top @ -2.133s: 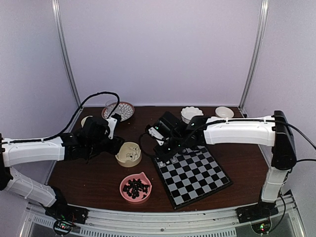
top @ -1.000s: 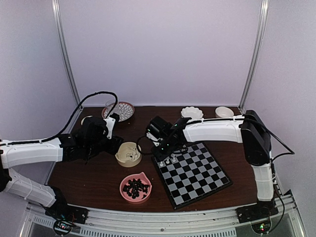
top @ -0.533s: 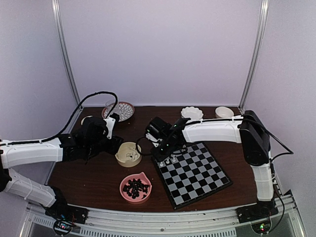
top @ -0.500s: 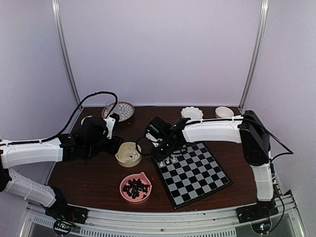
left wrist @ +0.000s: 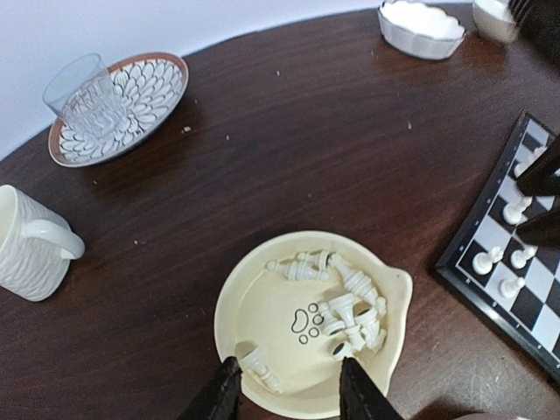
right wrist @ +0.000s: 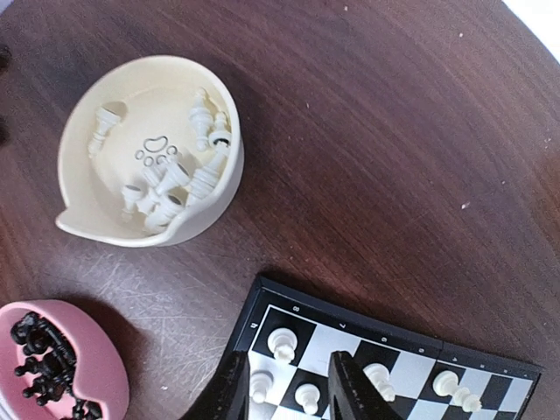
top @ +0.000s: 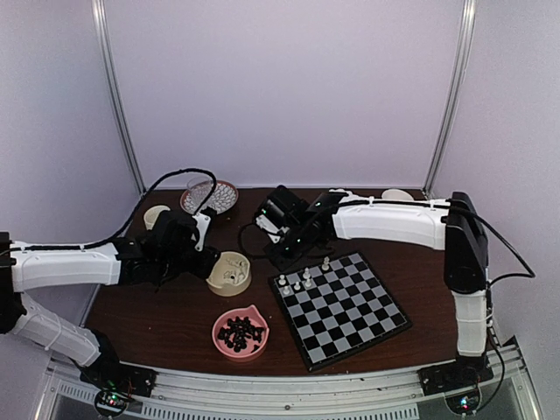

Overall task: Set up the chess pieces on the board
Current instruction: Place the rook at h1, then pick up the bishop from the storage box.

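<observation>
Right pincer (right wrist: 289, 366) has lifted off the board (top: 359, 311); jaws parted, empty.

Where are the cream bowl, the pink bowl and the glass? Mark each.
cream bowl (left wrist: 258, 311): left wrist view, bare inner floor.
pink bowl (right wrist: 105, 363): right wrist view, its rim.
glass (left wrist: 87, 96): left wrist view, its side wall.

Top camera: fixed high behind the near edge of the table (top: 149, 315), facing forward and down, far enough to hold all of it.
Left wrist camera: close, tilted down across the cream bowl (left wrist: 254, 306) toward the board (left wrist: 538, 306).
Right wrist camera: close, looking almost straight down.
Shared by all three: that bowl and the board's nearest corner.
</observation>
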Controlling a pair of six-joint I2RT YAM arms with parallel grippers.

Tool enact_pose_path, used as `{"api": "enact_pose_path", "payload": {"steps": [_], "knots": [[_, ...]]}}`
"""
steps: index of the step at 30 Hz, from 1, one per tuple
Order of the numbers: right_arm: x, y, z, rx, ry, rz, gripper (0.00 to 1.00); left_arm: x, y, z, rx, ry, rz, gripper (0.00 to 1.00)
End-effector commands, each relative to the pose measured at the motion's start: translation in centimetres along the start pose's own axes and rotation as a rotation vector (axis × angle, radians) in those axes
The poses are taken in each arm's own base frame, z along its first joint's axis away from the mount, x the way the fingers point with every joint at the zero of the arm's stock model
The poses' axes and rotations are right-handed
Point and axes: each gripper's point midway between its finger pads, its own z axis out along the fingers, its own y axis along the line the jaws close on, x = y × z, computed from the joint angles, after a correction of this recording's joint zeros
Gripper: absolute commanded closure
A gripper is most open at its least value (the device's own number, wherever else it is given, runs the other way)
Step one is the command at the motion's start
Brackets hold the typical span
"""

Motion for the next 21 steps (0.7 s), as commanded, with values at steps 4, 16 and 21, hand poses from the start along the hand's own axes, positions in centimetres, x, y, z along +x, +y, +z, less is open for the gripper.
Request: {"api": "enact_pose_path", "payload": {"steps": [4, 16, 21], "knots": [[-1.2, -0.5, -6.6, -0.067, -0.156, 0.045, 0.64, 1.7, -1.7, 3.2, 0.062, 0.157, 0.02, 0.65], [2.3, -2.7, -8.5, -0.013, -0.277, 0.058, 0.64, 4.5, -0.6, 4.5, -0.005, 0.338, -0.052, 0.65], [2.5, -2.7, -7.9, -0.006, -0.268, 0.056, 0.67, 4.7, -0.1, 5.3, -0.053, 0.36, -0.151, 0.64]]}}
